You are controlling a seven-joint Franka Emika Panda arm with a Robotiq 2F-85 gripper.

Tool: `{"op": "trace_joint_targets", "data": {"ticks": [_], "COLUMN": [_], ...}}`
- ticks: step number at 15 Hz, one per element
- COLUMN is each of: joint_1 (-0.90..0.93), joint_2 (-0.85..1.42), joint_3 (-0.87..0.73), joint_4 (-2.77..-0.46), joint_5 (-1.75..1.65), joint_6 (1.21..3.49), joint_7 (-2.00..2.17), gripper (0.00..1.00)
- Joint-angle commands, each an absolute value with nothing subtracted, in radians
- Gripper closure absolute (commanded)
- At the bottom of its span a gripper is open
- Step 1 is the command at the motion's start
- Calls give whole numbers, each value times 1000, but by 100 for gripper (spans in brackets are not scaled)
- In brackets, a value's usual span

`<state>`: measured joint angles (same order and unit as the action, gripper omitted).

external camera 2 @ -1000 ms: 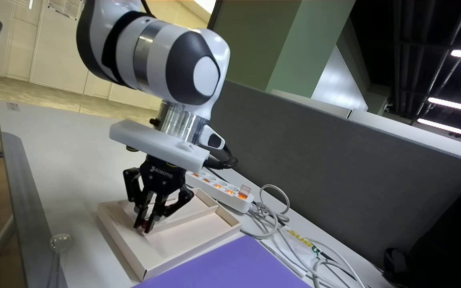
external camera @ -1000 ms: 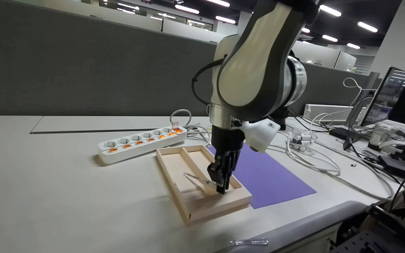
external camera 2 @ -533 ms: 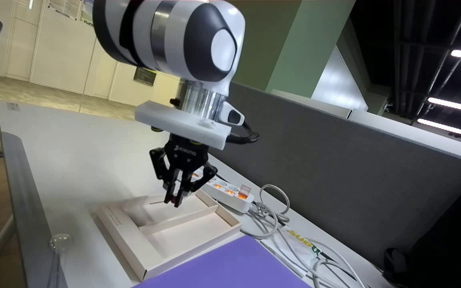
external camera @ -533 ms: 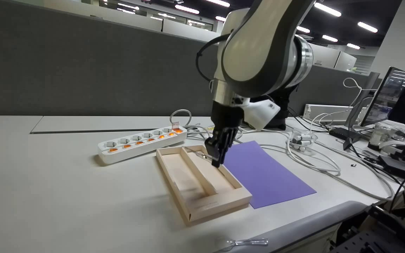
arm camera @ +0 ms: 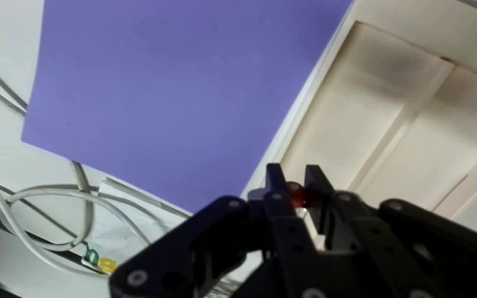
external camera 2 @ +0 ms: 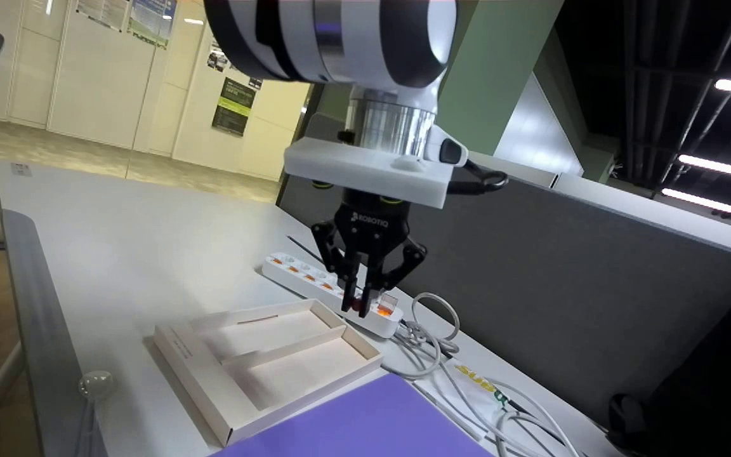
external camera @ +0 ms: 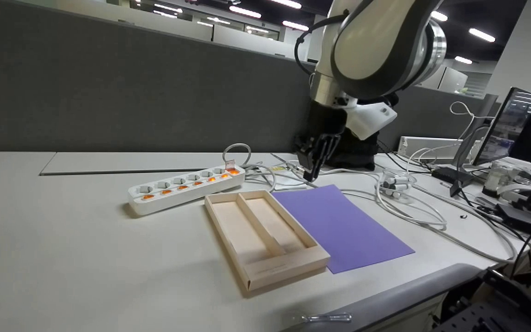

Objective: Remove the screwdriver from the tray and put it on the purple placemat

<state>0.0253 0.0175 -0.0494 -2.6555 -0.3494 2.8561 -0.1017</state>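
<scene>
In an exterior view, you have the dark grey upright partition (external camera: 132,92) behind the black two-fingered claw (external camera 2: 355,310). The white tabletop (external camera: 76,258) runs out below the claw to a rounded grey edge (external camera: 399,293), well apart on the near side. In the wrist view, the flat lavender-purple rectangular placemat (arm camera: 168,91) spreads up and left from your claw, and the shallow light-wood rectangular tray (external camera: 288,267) lies to its right. Looped pale cables (arm camera: 88,209) lie to the claw's left there. The long white power strip (external camera: 187,189) with orange switches sits left of the claw in an exterior view.

Your claw hangs above the tabletop, apart from tray and placemat. Its fingers are drawn to a narrow gap, clenched on the slim metallic-shafted screwdriver (arm camera: 296,194).

The screwdriver's reddish end sits between the fingertips; its shaft reaches left from the claw in an exterior view. You cannot tell whether it is level or tilted.
</scene>
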Motion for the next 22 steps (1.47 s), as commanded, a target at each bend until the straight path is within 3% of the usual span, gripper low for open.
{"op": "trace_joint_targets", "data": {"ticks": [1, 15, 22], "joint_1": [-19, -22, 10], "joint_2": [34, 302, 382], "joint_3": [-69, -216, -200], "joint_4": [-2665, -2641, -2630], "joint_5": [-385, -311, -187], "joint_6": [2886, 3039, 3099], "joint_7": [-22, -6, -37], "gripper": [96, 96, 96]}}
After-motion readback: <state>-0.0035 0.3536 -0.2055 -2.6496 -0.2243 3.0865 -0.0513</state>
